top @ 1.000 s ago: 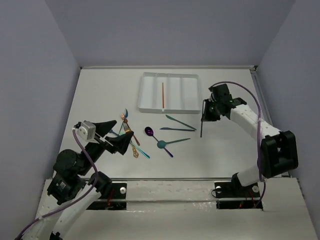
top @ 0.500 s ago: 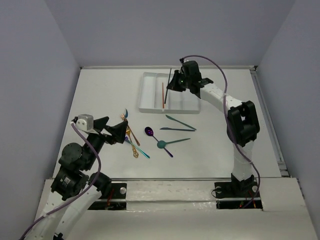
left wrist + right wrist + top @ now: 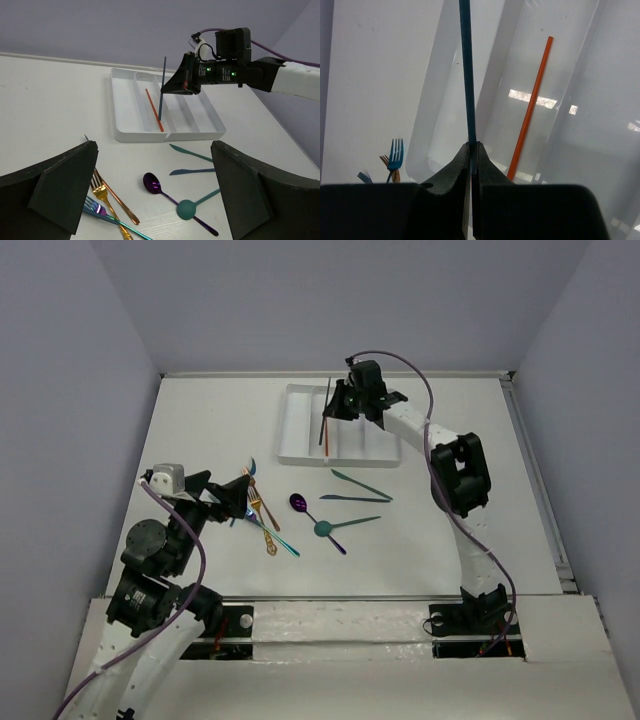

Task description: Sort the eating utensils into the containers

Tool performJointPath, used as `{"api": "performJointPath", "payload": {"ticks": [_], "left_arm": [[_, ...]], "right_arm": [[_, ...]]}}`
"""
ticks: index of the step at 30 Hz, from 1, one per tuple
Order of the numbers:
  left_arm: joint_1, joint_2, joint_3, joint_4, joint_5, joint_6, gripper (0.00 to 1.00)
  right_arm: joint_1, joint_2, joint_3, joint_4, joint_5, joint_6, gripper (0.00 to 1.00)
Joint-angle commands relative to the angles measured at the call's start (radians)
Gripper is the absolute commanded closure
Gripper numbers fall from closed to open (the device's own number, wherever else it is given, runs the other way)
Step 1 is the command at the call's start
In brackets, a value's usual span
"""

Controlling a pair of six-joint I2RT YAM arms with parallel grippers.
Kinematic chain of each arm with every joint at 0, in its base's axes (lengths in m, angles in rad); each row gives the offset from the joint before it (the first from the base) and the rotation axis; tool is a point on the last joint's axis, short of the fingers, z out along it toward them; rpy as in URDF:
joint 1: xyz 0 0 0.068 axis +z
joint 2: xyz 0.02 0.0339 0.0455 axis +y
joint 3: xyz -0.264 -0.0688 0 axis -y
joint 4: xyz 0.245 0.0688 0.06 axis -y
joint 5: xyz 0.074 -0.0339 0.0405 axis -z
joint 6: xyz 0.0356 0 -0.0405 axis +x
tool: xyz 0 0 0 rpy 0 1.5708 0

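Note:
My right gripper (image 3: 338, 408) is shut on a dark blue thin stick (image 3: 325, 415) and holds it nearly upright over the white tray (image 3: 290, 425). The stick's lower tip is close to the orange stick (image 3: 327, 436) lying in the tray's second compartment. In the right wrist view the jaws (image 3: 471, 150) pinch the stick (image 3: 466, 75) beside the orange stick (image 3: 532, 105). My left gripper (image 3: 228, 500) is open and empty above the gold and blue forks (image 3: 262, 515). In the left wrist view, the purple spoon (image 3: 152, 183), teal spoon (image 3: 187, 208) and gold fork (image 3: 102, 192) lie between its fingers.
Two teal knives (image 3: 360, 485) (image 3: 352, 499) lie on the table just in front of the tray. The purple spoon (image 3: 300, 504) and teal spoon (image 3: 325, 529) lie mid-table. Walls close the table at the back and sides.
My right arm swung from the tray's right side to over the tray with the dark stick, now above the left compartments. My left gripper drew back slightly to the left.

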Motion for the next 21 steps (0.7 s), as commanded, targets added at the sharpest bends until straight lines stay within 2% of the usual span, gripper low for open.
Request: {"api": "performJointPath", "payload": {"ticks": [1,6,8,9,12,13,15,16,18,21], "left_arm": [[0.017,0.019,0.032,0.050,0.021,0.005,0.01],[0.017,0.019,0.034,0.050,0.021,0.007,0.01],[0.026,0.017,0.034,0.047,0.024,0.005,0.01],[0.026,0.016,0.032,0.049,0.024,0.007,0.01],[0.035,0.013,0.032,0.049,0.027,0.007,0.01],[0.035,0.009,0.032,0.049,0.027,0.007,0.01],[0.035,0.009,0.032,0.049,0.030,0.007,0.01],[0.035,0.006,0.032,0.049,0.030,0.007,0.01],[0.045,0.005,0.031,0.047,0.030,0.007,0.01],[0.045,0.003,0.032,0.049,0.032,0.008,0.01]], "right_arm": [[0.012,0.011,0.041,-0.011,-0.005,-0.021,1.00],[0.021,0.011,-0.005,-0.005,-0.011,-0.021,0.97],[0.021,0.022,0.004,-0.010,-0.010,-0.025,0.92],[0.021,0.026,0.015,-0.016,-0.010,-0.029,0.88],[0.030,0.031,0.041,-0.056,0.010,-0.041,0.69],[0.030,0.030,0.050,-0.067,0.019,-0.047,0.60],[0.030,0.020,0.053,-0.073,0.030,-0.050,0.53],[0.030,0.007,0.050,-0.074,0.041,-0.055,0.44],[0.030,-0.012,0.050,-0.073,0.041,-0.059,0.40],[0.030,-0.075,0.029,-0.076,0.035,-0.084,0.39]]}}
